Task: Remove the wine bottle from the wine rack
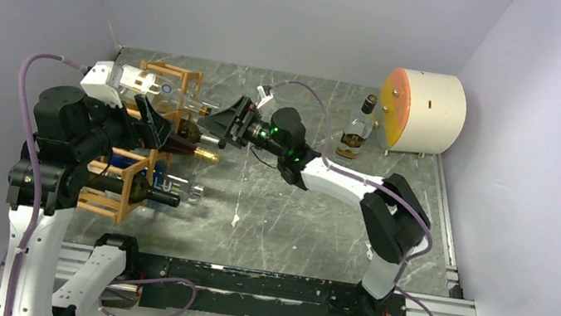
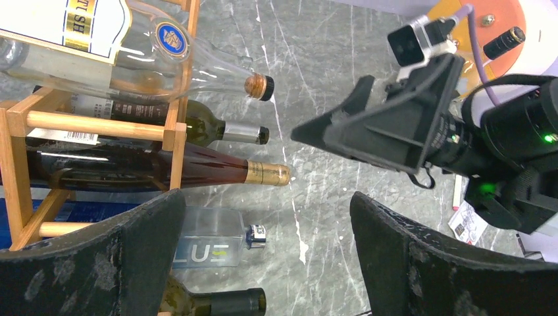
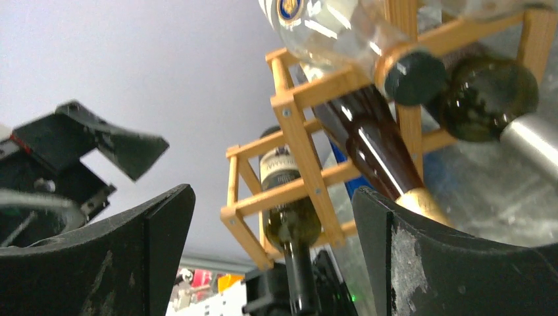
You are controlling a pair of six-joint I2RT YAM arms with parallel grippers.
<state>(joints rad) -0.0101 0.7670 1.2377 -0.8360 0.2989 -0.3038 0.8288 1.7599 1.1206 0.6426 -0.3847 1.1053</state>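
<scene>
Here, dark marbled tabletop (image 1: 294, 210), plain grey walls (image 1: 283, 7), left hand (image 2: 266, 197) and right hand (image 3: 273, 192) spread wide by wine rack (image 3: 308, 168)

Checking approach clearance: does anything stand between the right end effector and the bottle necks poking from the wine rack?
Nothing visible: the open right end effector sits just off the gold-foiled neck, only table between.

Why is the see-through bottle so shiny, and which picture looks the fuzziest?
Left wrist view: the clear bottle has white streaks of glare from the light, but its labels stay sharp. Right wrist view: the fuzziest, because close-up things like the dark cap are out of focus. Top external view: even light, soft shadows, small things a bit grainy.
</scene>
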